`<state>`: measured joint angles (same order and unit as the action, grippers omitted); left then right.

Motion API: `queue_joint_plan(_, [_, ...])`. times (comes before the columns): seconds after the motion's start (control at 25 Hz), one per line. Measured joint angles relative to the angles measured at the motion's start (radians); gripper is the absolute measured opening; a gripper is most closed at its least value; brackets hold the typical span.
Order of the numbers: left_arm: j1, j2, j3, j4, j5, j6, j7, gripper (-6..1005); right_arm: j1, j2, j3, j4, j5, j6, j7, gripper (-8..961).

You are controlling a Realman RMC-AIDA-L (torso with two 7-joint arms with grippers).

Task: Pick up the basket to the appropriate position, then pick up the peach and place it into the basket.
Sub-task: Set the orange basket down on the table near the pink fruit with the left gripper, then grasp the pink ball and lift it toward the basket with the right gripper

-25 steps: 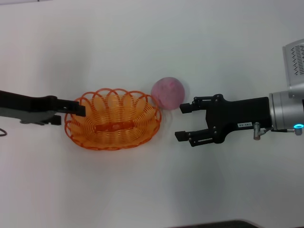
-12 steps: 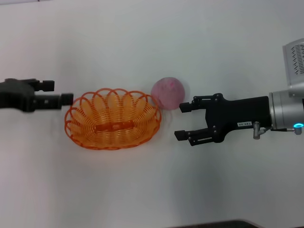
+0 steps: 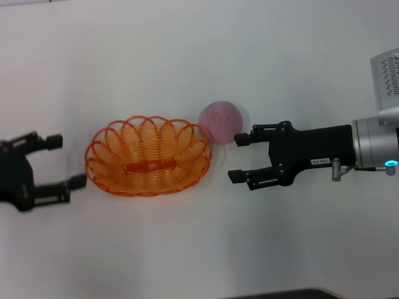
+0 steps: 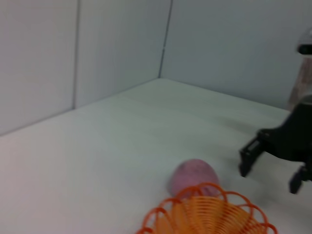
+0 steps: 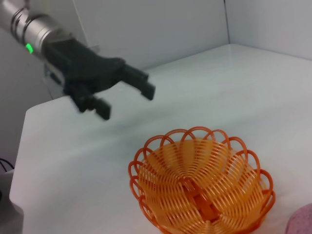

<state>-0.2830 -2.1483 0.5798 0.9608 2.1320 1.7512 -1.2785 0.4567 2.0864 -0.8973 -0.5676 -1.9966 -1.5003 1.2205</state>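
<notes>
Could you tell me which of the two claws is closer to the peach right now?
The right claw: its upper fingertip sits just beside the peach, while the left claw is beyond the basket.

Overhead head view; 2 low wrist views

Robot test cell in a lab.
A bare white surface (image 3: 187, 249) is closed in by plain grey panel walls (image 4: 112, 48) meeting at a corner, nothing homely around.
</notes>
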Motion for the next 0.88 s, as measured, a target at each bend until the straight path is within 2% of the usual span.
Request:
queue_joint_plan(0.12, [0.060,-0.017,-0.001,-0.011,-0.007,0.007,0.087,891,-0.001,-0.001,0.001,0.000,0.001,-0.001,0.000,840])
queue_joint_plan(0.36, [0.138,-0.025,-0.005,-0.071,-0.013,0.017,0.188,891,-0.006,-0.003,0.003,-0.010,0.002,-0.003,-0.001,840])
queue_joint_plan(0.6, [0.143,-0.022,-0.071,-0.186,-0.012,0.006,0.303,891,-0.008,-0.003,0.003,-0.013,0.002,-0.004,-0.004,840])
queue_joint_plan(0.88, [0.130,-0.018,-0.068,-0.190,-0.004,-0.006,0.287,891,-0.009,-0.010,0.004,-0.019,0.000,-0.024,0.014,840])
